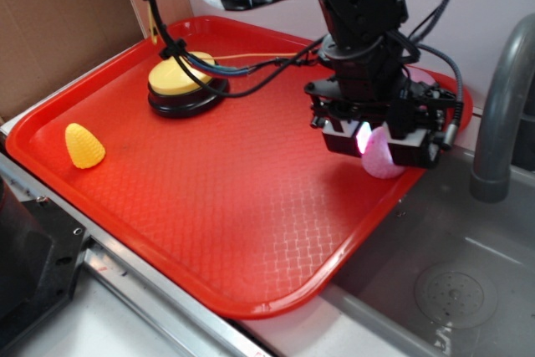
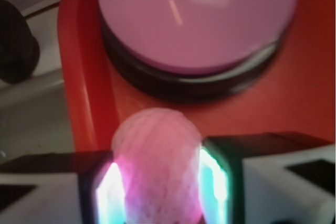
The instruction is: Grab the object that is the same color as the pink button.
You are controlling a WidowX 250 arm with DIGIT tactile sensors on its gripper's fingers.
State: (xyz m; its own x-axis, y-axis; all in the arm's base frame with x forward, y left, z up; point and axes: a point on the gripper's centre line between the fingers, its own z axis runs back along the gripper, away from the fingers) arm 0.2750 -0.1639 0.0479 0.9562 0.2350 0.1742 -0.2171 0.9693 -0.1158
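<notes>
The small pink ball (image 1: 384, 156) with a bumpy knitted texture sits between my gripper's (image 1: 378, 146) two pads at the right side of the red tray (image 1: 217, 223). In the wrist view the ball (image 2: 157, 166) fills the gap between the glowing pads (image 2: 109, 192), both pressed against its sides. The gripper (image 2: 160, 192) is shut on it. The pink button (image 2: 197, 19), a smooth lilac dome on a black base, lies just beyond the ball near the tray's rim. In the exterior view the arm hides the button almost wholly; only a pink sliver (image 1: 422, 78) shows.
A yellow dome button (image 1: 182, 81) on a black base stands at the tray's back left with cables running over it. A yellow-orange textured cone (image 1: 84, 145) lies at the tray's left. A grey sink (image 1: 451, 273) and a faucet (image 1: 501, 98) are right of the tray.
</notes>
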